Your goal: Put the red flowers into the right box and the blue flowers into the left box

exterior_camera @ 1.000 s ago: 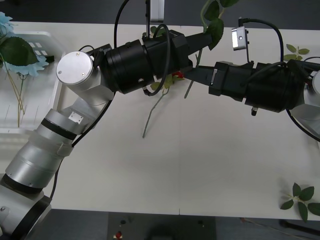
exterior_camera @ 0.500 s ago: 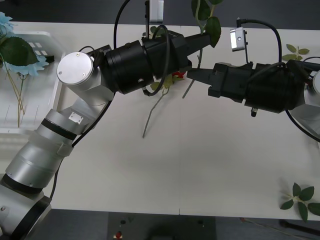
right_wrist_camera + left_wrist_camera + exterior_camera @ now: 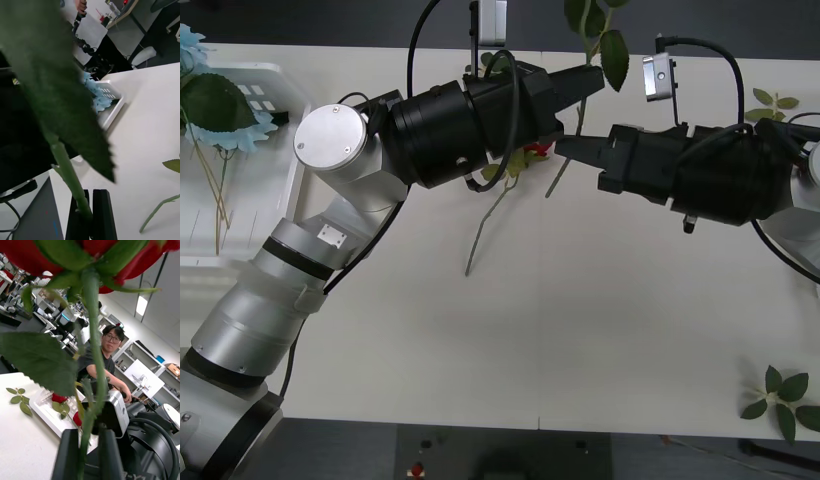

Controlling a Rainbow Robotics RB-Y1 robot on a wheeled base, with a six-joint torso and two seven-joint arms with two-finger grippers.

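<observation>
The broad white table [image 3: 580, 330] lies bare on its near half. At its left edge the shallow ribbed white plastic tray [image 3: 250, 150] holds pale blue flower clusters [image 3: 200, 60]. Beyond the table's middle, the left gripper [image 3: 88, 453] is letting go of a red rose's green stem [image 3: 92, 363], and the right gripper [image 3: 90, 217] is clamped on the same leafy green stem [image 3: 69, 176] lower down, raised clear of the table.

**Little legible on show**

No text, label, brand or number can be read except part of a label, "-Y1", on the black arm. The small pale squares on the left box [image 3: 255, 95] might be stickers, but they're too small to tell. The little plate on the left arm's silver joint [image 3: 332, 234] carries no markings I can make out
</observation>
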